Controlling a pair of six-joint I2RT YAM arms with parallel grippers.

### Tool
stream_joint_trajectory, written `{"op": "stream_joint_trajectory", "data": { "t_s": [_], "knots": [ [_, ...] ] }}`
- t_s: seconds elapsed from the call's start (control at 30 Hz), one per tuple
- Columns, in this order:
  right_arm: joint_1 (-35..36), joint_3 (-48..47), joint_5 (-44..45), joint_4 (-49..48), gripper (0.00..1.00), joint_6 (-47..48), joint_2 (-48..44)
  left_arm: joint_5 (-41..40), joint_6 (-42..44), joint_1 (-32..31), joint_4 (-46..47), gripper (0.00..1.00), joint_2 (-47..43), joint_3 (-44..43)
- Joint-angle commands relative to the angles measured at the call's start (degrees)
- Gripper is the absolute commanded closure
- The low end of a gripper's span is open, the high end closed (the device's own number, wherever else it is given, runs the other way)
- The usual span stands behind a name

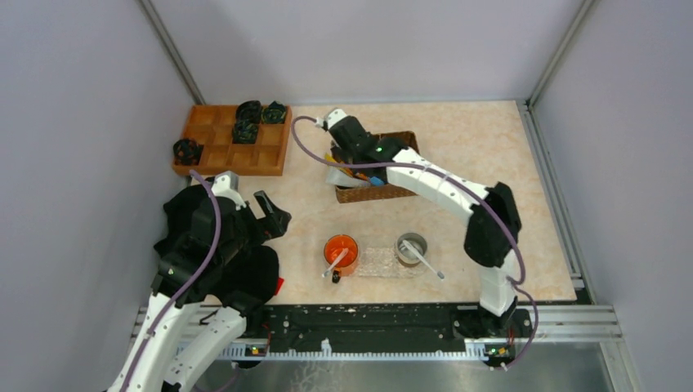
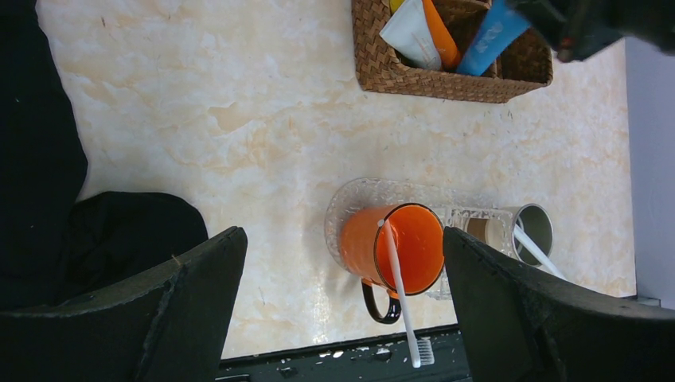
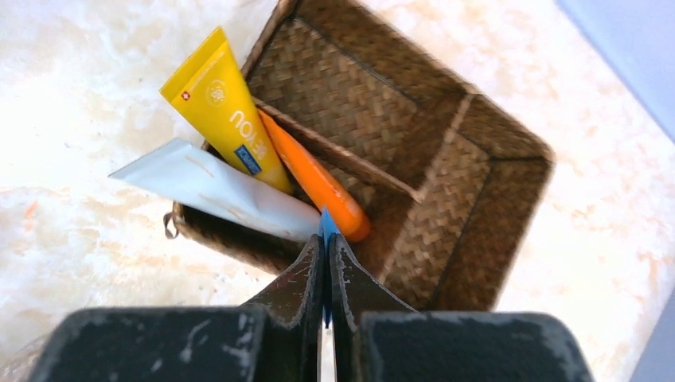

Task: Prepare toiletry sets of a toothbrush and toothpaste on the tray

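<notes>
My right gripper (image 3: 326,247) is shut on the flat end of a blue toothpaste tube (image 3: 325,224) at the wicker basket (image 3: 446,183). Yellow (image 3: 223,111), orange (image 3: 318,187) and white (image 3: 215,191) tubes lie in the basket beside it. From above, the right gripper (image 1: 362,169) hangs over the basket's left half (image 1: 404,140). The clear tray (image 1: 377,263) carries an orange mug (image 1: 341,249) and a steel cup (image 1: 411,247), each with a white toothbrush (image 2: 396,274) leaning in it. My left gripper (image 2: 342,239) stands open and empty, high above the table to the left of the mug (image 2: 398,239).
An orange wooden compartment tray (image 1: 233,151) with several dark objects sits at the back left. Black cloth lies on the table under the left arm. The table's front rail (image 1: 368,322) runs just below the clear tray. Cage walls close in the table on three sides.
</notes>
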State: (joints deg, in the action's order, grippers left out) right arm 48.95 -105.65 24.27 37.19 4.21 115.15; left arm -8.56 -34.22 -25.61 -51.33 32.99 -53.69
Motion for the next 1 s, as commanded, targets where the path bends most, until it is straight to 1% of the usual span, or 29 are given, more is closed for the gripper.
{"op": "stream_joint_trajectory", "data": {
  "t_s": [0.0, 0.2, 0.37, 0.53, 0.6, 0.73, 0.83, 0.97],
  "knots": [
    [-0.32, 4.09, 1.56, -7.94, 1.00, -1.10, -16.40, 0.59, 0.39, 0.13, 1.71, 0.01, 0.00, 1.05],
    [-0.27, 12.47, -3.24, -10.99, 1.00, -3.48, -29.15, 1.07, 0.12, 0.13, 1.77, 0.01, -0.10, 1.05],
    [-0.30, 23.87, -10.04, -16.08, 1.00, -8.03, -42.81, 1.29, 0.03, 0.17, 1.97, 0.01, -0.12, 1.42],
    [0.05, 35.58, -17.86, -20.49, 1.00, -13.60, -52.01, 2.45, -0.23, 0.13, 2.79, 0.01, -0.12, 2.71],
    [0.67, 40.28, -18.85, -22.11, 1.00, -15.19, -54.57, 3.02, -0.15, 0.18, 3.36, 0.01, -0.18, 3.19],
    [2.86, 47.61, -18.18, -24.74, 1.00, -16.89, -58.36, 3.54, -0.15, 0.18, 4.02, 0.01, -0.19, 3.78],
    [5.00, 50.56, -17.66, -25.76, 1.00, -17.24, -59.38, 3.72, -0.15, 0.13, 4.02, 0.01, -0.22, 4.18],
    [9.10, 51.37, -14.75, -26.04, 1.00, -15.90, -58.90, 3.85, -0.31, 0.16, 4.05, 0.01, -0.26, 4.55]
  ]
}}
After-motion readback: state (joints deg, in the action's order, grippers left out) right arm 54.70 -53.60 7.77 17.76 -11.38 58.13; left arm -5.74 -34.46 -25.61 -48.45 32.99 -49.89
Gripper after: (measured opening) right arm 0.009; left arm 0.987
